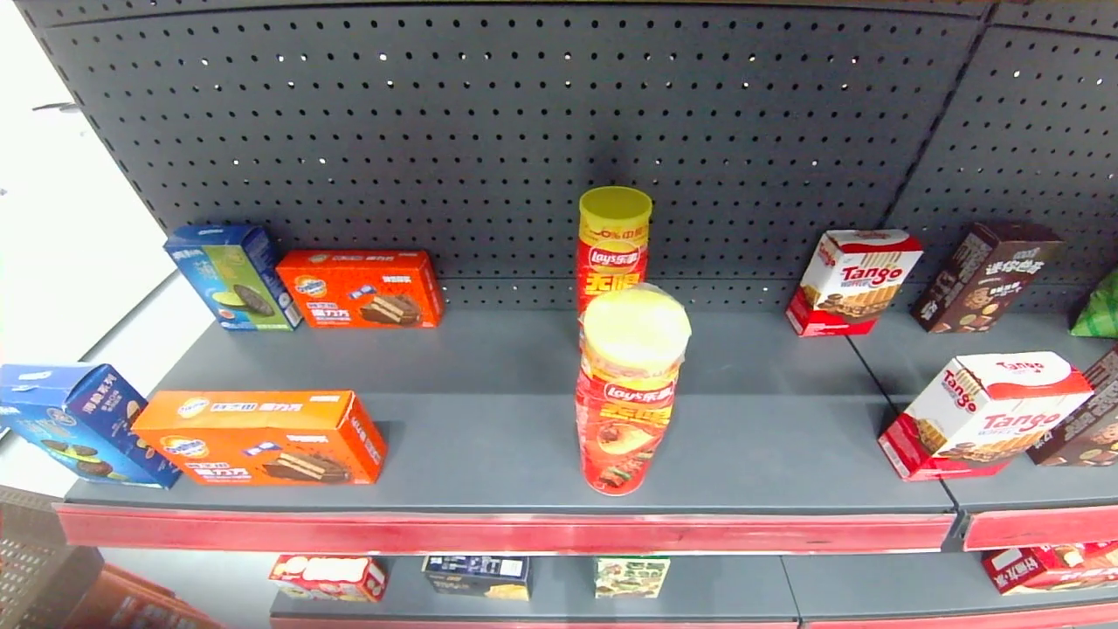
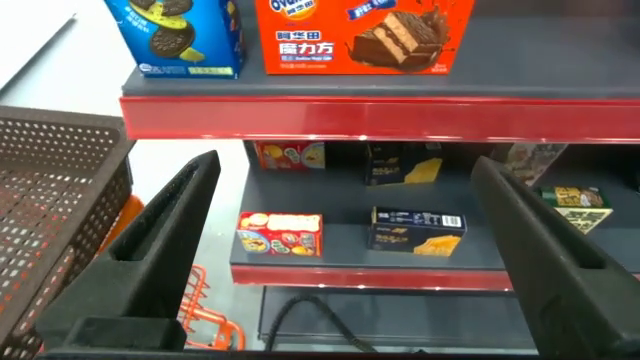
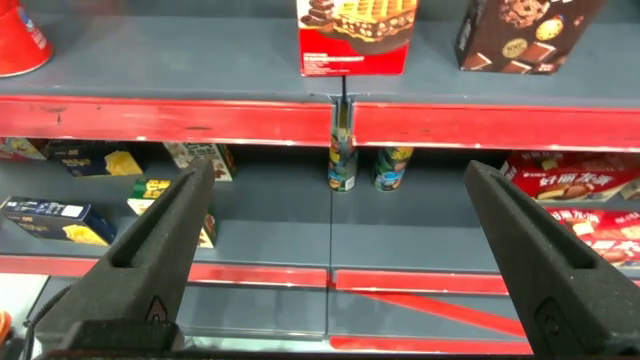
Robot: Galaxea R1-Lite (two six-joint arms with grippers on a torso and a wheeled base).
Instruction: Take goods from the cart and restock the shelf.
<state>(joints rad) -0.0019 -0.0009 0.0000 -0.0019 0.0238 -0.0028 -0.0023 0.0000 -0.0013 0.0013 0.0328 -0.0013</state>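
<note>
- Two chip cans stand at the middle of the shelf (image 1: 769,437). The front chip can (image 1: 631,393) is near the red edge, and the rear chip can (image 1: 614,249) is at its 12 o'clock, against the pegboard.
- Both cans are upright, long axis vertical, yellow lids up.
- At 9 to 10 o'clock of the cans are two orange boxes (image 1: 262,437) (image 1: 360,288) and two blue boxes (image 1: 74,424) (image 1: 231,277).
- At 2 to 3 o'clock are two wafer boxes (image 1: 852,281) (image 1: 983,415).
- The cart basket (image 1: 35,559) sits at 8 o'clock, below the shelf.
- The left gripper (image 2: 345,160) is released, jaws wide and empty, facing the lower tier beside the cart basket.
- The right gripper (image 3: 340,168) is likewise released and empty.
- The right wrist view adds two small cans (image 3: 342,165) (image 3: 392,165) on the lower tier.
</note>
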